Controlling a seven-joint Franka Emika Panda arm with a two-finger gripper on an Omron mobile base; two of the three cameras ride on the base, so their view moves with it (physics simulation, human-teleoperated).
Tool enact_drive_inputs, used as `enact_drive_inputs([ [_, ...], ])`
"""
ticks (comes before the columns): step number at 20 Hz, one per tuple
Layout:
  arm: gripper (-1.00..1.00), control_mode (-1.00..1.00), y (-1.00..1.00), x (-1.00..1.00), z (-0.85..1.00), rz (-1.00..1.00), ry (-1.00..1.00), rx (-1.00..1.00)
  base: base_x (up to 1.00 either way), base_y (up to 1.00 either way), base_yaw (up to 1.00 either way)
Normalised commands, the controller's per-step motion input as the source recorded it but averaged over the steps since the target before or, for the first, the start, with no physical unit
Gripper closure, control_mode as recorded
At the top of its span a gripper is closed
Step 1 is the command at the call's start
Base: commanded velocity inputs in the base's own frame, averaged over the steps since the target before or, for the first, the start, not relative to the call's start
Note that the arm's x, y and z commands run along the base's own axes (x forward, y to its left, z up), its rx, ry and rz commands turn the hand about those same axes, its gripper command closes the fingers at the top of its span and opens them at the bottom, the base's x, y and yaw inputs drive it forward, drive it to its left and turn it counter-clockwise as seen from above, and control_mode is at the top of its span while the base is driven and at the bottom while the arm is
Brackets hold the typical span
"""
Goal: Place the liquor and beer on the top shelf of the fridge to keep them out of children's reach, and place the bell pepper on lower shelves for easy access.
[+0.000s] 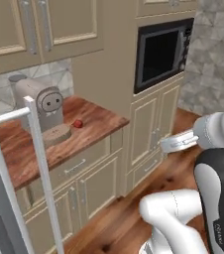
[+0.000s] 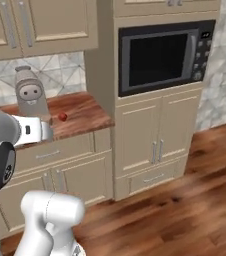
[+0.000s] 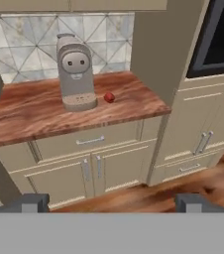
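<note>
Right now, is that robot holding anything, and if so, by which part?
Nothing is held. The gripper is open and empty, well short of the bell pepper on the counter.

Even, soft light is filling all three views, casting no strong shadows. The wooden countertop [image 3: 44, 111] is showing only a faint sheen, and the microwave [image 2: 162, 55] glass is staying dark without glare. Everything is looking slightly soft and low in detail, with jagged edges.

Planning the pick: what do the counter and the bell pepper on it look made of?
Counter: looks like polished reddish-brown wood, with streaky grain. Bell pepper: small, red and seemingly glossy like smooth vegetable skin, though too small to be sure.
</note>
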Motion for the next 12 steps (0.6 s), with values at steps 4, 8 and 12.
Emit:
enact_drive_inputs([
  [4, -1.00, 1.00, 0.00, 0.00, 0.00, 0.00, 0.00, 0.00, 0.79, -0.13, 0.51],
  [8, -1.00, 1.00, 0.00, 0.00, 0.00, 0.00, 0.00, 0.00, 0.69, -0.26, 0.49],
  [12, -1.00, 1.00, 0.00, 0.00, 0.00, 0.00, 0.00, 0.00, 0.67, -0.37, 0.47],
])
